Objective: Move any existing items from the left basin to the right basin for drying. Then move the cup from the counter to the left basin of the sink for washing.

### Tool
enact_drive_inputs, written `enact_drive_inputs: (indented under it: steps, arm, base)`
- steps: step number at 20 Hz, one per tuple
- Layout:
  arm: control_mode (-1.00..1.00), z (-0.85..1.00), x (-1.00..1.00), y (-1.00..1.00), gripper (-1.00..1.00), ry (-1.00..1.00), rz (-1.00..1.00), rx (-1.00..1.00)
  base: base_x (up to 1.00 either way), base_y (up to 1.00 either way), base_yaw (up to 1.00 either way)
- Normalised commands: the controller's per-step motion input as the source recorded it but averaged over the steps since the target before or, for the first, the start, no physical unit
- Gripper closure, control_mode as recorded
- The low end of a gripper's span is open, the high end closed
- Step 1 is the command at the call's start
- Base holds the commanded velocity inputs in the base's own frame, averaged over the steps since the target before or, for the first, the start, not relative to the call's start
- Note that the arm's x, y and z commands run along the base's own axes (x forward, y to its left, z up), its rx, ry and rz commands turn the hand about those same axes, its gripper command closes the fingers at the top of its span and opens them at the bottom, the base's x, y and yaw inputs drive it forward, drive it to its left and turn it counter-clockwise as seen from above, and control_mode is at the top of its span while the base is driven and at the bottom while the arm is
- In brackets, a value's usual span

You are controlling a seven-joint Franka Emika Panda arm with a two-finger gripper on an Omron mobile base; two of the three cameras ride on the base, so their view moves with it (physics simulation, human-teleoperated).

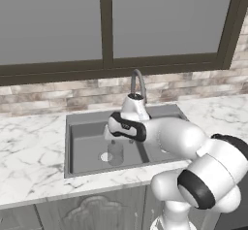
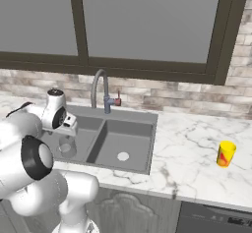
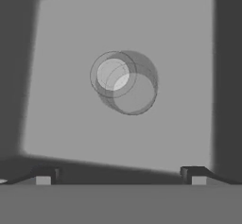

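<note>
The grey translucent tumbler (image 1: 115,152) stands upright on the floor of the left basin (image 1: 86,144), right beside its white drain (image 1: 103,156). My gripper (image 1: 113,138) hangs straight above it, open and holding nothing. In the hand view the tumbler (image 3: 129,85) sits up the middle, seen from above, with the drain showing through its wall; the fingertips (image 3: 45,175) stand wide apart, well short of it. The right basin (image 2: 129,139) holds nothing but its drain (image 2: 123,156). The yellow cup (image 2: 226,154) stands on the counter (image 2: 192,151) far to the right of the sink.
The gooseneck tap (image 2: 100,92) rises behind the divider between the basins, close behind my wrist. A brick backsplash and a dark-framed window run along the back. My own arm covers most of the right basin in the left base view.
</note>
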Motion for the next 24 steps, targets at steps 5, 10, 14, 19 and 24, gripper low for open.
enact_drive_inputs:
  steps: [5, 10, 14, 19, 24]
  arm:
    - [-1.0, -0.44, 0.19, 0.0, -1.0, 0.0, 0.0, -0.05]
    - [-1.0, -0.29, 0.34, 0.0, -1.0, 0.0, 0.0, 0.0]
    - [-1.0, -0.33, 0.35, 0.0, -1.0, 0.0, 0.0, 0.0]
    - [-1.0, -0.37, 0.47, 0.0, -1.0, 0.01, 0.0, 0.0]
    - [-1.0, -0.3, 0.4, 0.0, -1.0, 0.0, 0.0, 0.0]
  base:
    - [0.0, 0.0, 0.0]
    - [0.0, 0.0, 0.0]
    - [0.0, 0.0, 0.0]
    - [0.0, 0.0, 0.0]
    - [0.0, 0.0, 0.0]
